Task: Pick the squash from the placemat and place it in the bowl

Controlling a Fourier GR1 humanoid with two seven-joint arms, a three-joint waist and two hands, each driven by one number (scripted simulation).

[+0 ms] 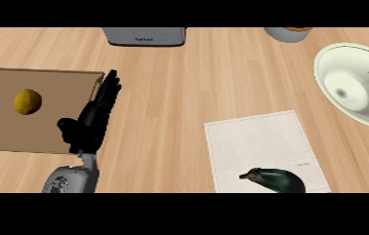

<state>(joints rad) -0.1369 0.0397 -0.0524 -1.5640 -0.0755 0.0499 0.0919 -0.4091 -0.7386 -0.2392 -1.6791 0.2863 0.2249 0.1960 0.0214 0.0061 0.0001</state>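
The squash (277,181) lies on the near end of the pale placemat (252,139), low in the head view, with its underside cut off by the picture's edge. It is dark green and glossy. A short curled stem sits at the end towards the robot's left, and the fuller body swells away to the right. Its long axis runs roughly across the table (180,83), side to side in front of the robot, with the stem end pointing left.

From its look I would judge it stiff and fairly dense, not something that gives under the fingers. The shiny skin is likely slippery, and the rounded body may roll if nudged. The best hold seems to be across the thick middle, with fingers and thumb on opposite flanks, square to the long axis. The stem looks too thin to trust.

The cream bowl (330,58) stands well apart from the squash, further back at the right edge and off the placemat. It is partly out of view.

The left hand (90,124) rests at the left beside a brown board (51,131) that carries a lemon (27,101). Its fingers are straight and it holds nothing. The right hand does not show at all. Since both squash and bowl are on the right, I would expect that hand to do the work.
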